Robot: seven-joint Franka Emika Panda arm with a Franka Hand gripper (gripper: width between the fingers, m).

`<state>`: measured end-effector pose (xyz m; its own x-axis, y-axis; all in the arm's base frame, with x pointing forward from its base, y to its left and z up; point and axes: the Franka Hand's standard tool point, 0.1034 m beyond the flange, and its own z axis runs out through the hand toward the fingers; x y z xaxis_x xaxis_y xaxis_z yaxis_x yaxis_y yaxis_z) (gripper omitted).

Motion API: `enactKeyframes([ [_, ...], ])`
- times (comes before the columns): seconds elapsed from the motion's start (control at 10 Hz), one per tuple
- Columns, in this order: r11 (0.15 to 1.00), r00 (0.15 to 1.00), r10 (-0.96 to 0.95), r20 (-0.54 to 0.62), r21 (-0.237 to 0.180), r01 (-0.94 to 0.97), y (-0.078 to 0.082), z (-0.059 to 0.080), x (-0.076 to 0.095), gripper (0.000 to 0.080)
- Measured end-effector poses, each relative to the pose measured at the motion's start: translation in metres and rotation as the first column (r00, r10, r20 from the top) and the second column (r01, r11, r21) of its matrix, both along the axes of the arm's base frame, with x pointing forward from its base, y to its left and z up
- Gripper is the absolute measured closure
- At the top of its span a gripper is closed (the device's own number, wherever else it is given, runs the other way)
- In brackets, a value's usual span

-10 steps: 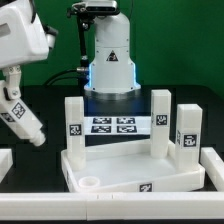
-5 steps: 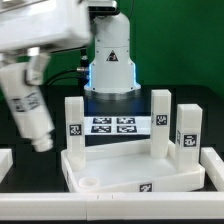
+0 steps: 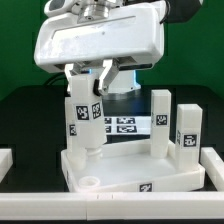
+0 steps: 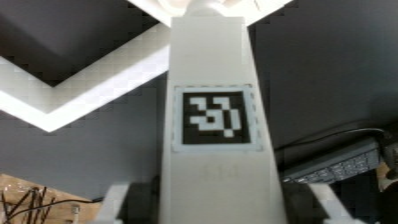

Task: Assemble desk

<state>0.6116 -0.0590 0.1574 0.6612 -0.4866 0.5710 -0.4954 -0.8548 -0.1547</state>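
Swinging in from the exterior view's left, the tool [image 3: 86, 108] is now standing over the desk top [image 3: 130, 170] on the black worktop [image 3: 30, 110], its fingers [image 3: 75, 110] flanking a leg [image 3: 76, 122] carried in over that top's left side. They are clamping it. Three other legs [image 3: 160, 125] are standing upright on the top, at its corners, with the marker board [image 3: 118, 125] lying beyond.
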Motion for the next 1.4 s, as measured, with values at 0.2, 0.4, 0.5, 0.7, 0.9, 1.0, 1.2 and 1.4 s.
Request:
enactKeyframes([
  [0.2, 0.991, 0.992, 0.118, -0.039, -0.065, -0.120, 0.010, -0.006, 0.000, 0.0512],
  [0.4, 0.977, 0.977, 0.193, -0.086, -0.078, -0.200, 0.018, -0.008, 0.005, 0.0512],
  [0.5, 0.977, 0.978, 0.191, -0.087, -0.077, -0.198, 0.018, -0.009, 0.004, 0.0512],
  [0.7, 0.977, 0.977, 0.191, -0.090, -0.077, -0.198, 0.018, -0.011, 0.004, 0.0512],
  [0.9, 0.956, 0.960, 0.254, -0.114, -0.122, -0.267, 0.016, -0.013, 0.011, 0.0512],
  [1.0, 0.948, 0.955, 0.269, -0.123, -0.140, -0.285, 0.010, -0.015, 0.014, 0.0512],
  [1.2, 0.949, 0.956, 0.264, -0.128, -0.142, -0.281, 0.005, -0.018, 0.014, 0.0512],
  [1.4, 0.953, 0.959, 0.251, -0.130, -0.143, -0.268, -0.001, -0.022, 0.015, 0.0512],
])
